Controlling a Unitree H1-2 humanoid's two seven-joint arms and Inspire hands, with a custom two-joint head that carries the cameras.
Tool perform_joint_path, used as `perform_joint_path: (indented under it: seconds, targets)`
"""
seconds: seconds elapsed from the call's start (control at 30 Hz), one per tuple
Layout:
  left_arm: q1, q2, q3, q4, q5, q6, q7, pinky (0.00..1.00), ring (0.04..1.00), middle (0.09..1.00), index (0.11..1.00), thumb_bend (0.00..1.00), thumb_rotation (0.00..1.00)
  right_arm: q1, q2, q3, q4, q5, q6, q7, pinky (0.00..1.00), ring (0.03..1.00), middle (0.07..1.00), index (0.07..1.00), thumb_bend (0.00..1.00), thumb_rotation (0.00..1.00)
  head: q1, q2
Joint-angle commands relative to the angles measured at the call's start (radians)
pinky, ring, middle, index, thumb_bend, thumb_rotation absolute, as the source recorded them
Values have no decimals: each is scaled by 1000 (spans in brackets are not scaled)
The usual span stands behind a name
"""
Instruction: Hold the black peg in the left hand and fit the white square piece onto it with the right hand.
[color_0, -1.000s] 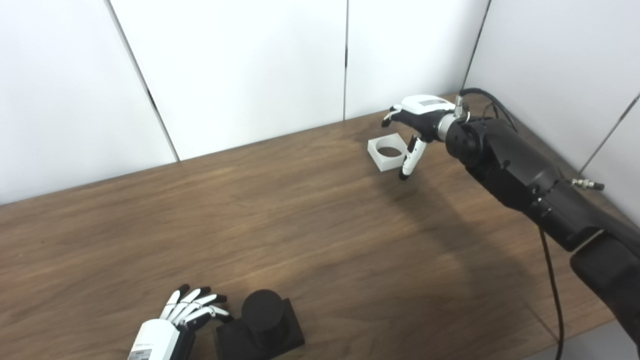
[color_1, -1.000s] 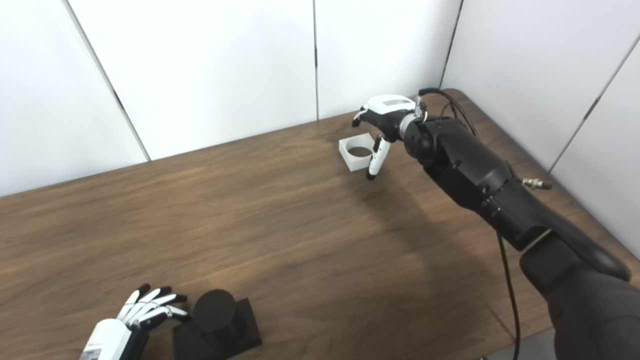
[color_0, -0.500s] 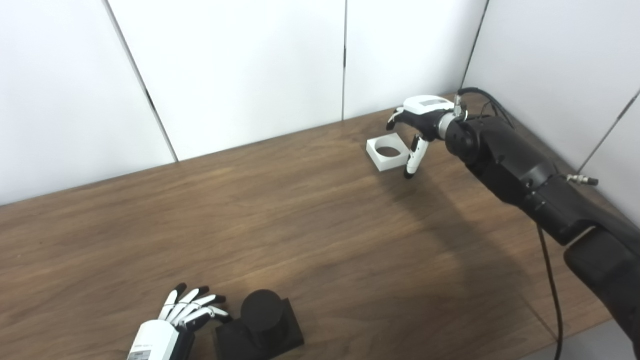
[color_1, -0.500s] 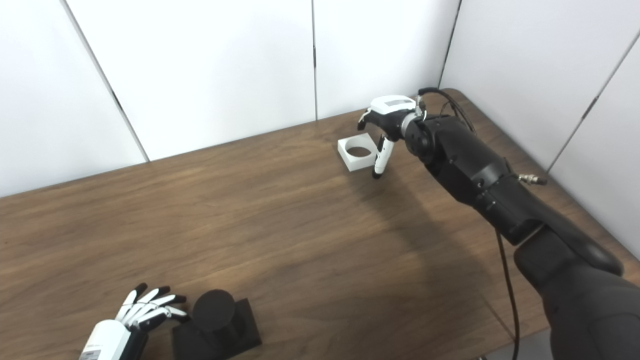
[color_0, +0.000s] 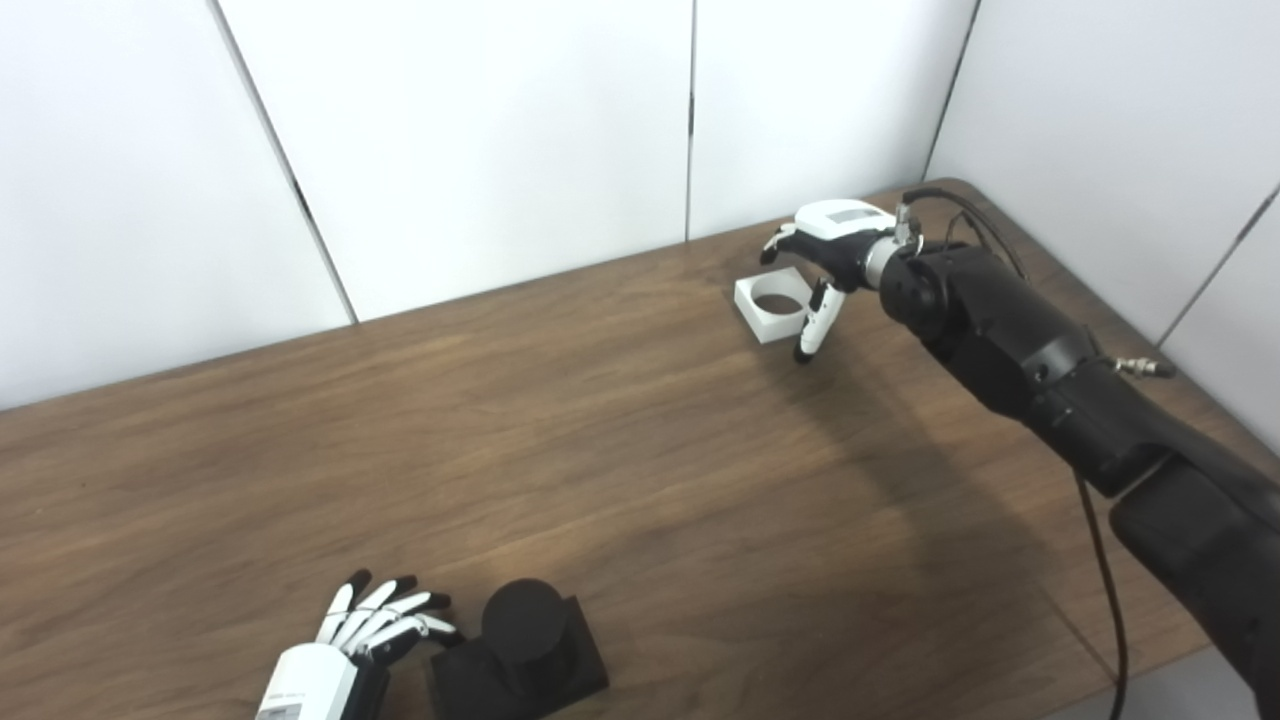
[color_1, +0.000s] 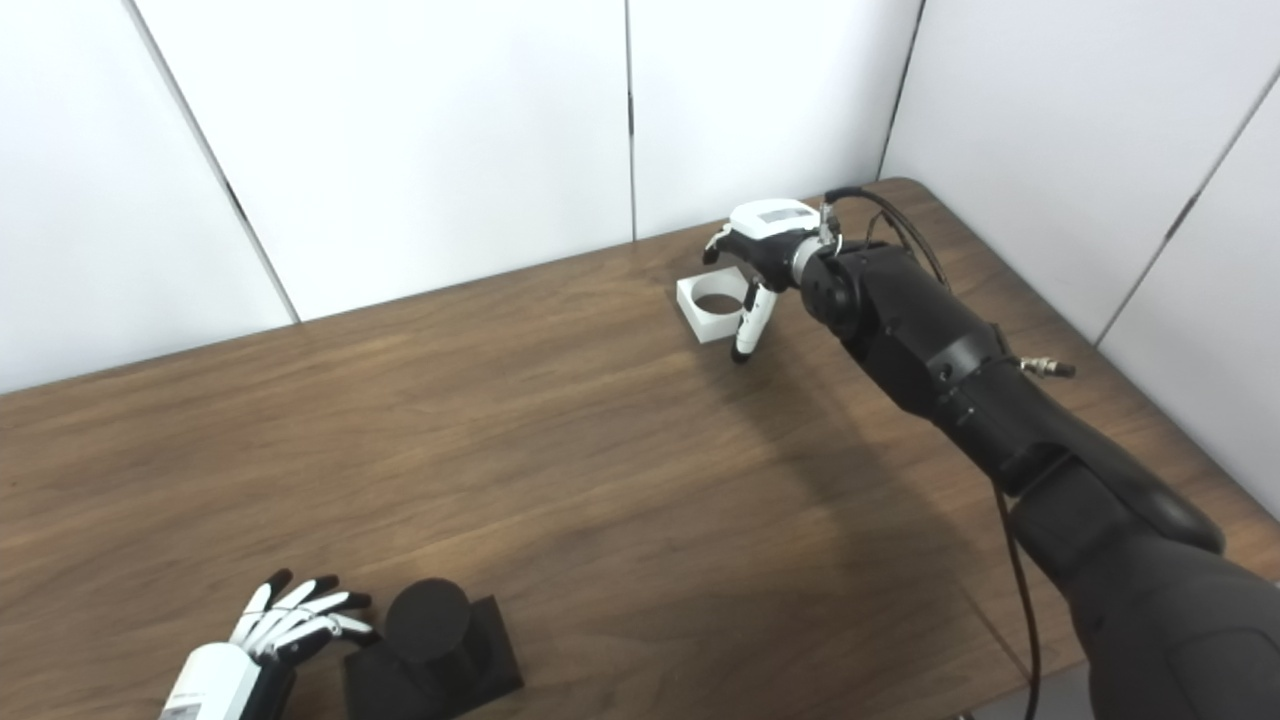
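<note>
The white square piece (color_0: 773, 304) with a round hole lies flat on the table at the far right. My right hand (color_0: 826, 250) hovers over its right edge, open, thumb hanging down just right of the piece and fingers curled over its far side. The black peg (color_0: 520, 650), a round post on a square base, stands at the near edge. My left hand (color_0: 352, 645) rests just left of the base, open with fingers spread, fingertips close to the peg's base.
The brown wooden table (color_0: 560, 440) is bounded by white wall panels at the back and right. A black cable (color_0: 1100, 560) hangs along my right arm. The table's right corner (color_0: 960, 190) lies just behind the right hand.
The right hand has shifted slightly left and down, closer over the white piece. The left hand and peg have stayed still.
</note>
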Motion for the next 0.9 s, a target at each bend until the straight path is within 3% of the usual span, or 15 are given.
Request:
perform_joint_path:
  seconds: [0.0,0.53,0.87]
  targets:
    - [27,9,-6,9,44,20,-10,1000,888,786,485,523,52,-64,-10,-12,-16,-11,-20,-28,973,1000,955,832,946,216,0,1]
    - [33,7,-16,-27,49,46,-24,1000,882,780,485,523,51,-62,-3,1,10,-25,-23,-27,963,996,936,777,914,203,8,8]
    - [36,3,-18,-43,54,58,-32,991,879,778,485,523,51,-53,-4,-4,5,-20,-38,-41,947,986,911,653,881,162,15,14]
